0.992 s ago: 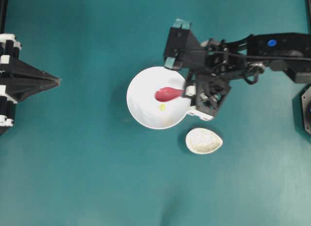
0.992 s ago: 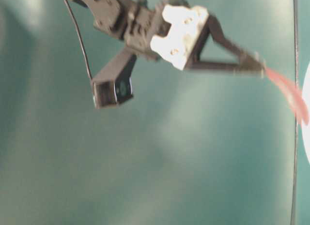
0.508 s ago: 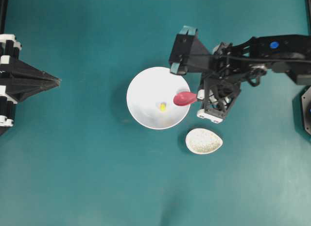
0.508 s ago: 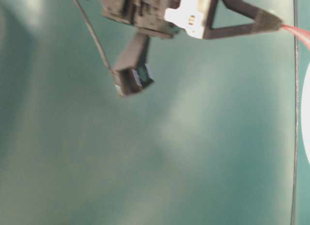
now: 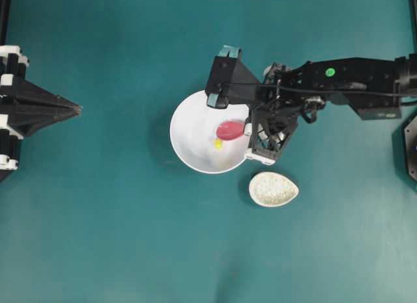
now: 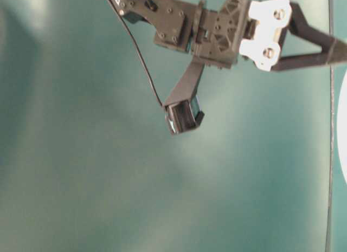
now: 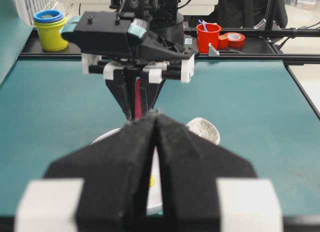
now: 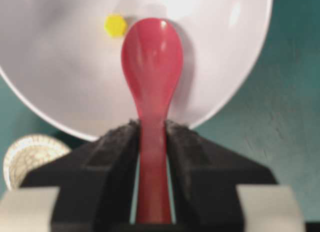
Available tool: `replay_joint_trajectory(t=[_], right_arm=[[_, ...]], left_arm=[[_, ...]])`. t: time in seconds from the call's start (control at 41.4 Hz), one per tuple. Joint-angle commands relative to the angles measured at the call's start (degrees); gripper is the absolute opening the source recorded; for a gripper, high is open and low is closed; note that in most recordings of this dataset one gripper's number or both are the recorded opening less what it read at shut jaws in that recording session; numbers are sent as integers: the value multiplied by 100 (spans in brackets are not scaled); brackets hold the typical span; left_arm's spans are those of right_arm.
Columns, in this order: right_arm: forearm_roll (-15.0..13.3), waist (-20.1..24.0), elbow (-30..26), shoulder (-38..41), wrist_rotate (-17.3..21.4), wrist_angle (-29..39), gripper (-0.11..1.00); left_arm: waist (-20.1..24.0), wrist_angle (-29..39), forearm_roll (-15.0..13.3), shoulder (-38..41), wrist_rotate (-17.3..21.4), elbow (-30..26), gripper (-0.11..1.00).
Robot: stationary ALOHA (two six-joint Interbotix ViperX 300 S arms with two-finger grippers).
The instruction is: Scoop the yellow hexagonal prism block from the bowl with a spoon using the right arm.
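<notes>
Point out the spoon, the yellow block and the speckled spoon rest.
spoon (image 8: 152, 47): right wrist view, middle of its scoop.
yellow block (image 8: 115, 25): right wrist view, its top face.
speckled spoon rest (image 5: 273, 188): overhead view, its centre.

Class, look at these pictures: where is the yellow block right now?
In the overhead view the yellow block lies inside the white bowl, right of its centre, just below the scoop of the red spoon held over the bowl.
</notes>
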Motion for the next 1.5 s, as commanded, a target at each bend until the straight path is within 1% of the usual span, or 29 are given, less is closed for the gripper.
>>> replay_joint_trajectory(t=[0.0, 0.363, 0.653, 0.774, 0.919, 1.088, 1.258, 1.378, 1.475], right_arm=[[-26, 9, -132, -44, -9, -97, 24], [-53, 9, -176, 202, -18, -554, 24], [-343, 9, -229, 229, -9, -1248, 24], [-413, 9, -246, 202, 0, -1310, 24], [-422, 9, -246, 70, 18, -1283, 24], [-422, 9, -246, -308, 62, -984, 24], [-378, 9, -246, -782, 167, -387, 24], [-325, 9, -264, -958, 448, 237, 24], [-308, 9, -352, -932, 703, 800, 24]], left_arm=[[9, -26, 18, 26, 0, -141, -1], [9, -26, 9, 26, 18, -141, 0], [9, -26, 9, 26, 18, -141, -1], [9, -26, 18, 26, 18, -141, 0], [9, -26, 18, 26, 18, -141, -1], [0, -26, 9, 26, 18, -132, -1], [9, -26, 9, 26, 18, -141, -1], [9, -26, 18, 35, 18, -141, -1], [9, -26, 9, 26, 18, -141, -1]])
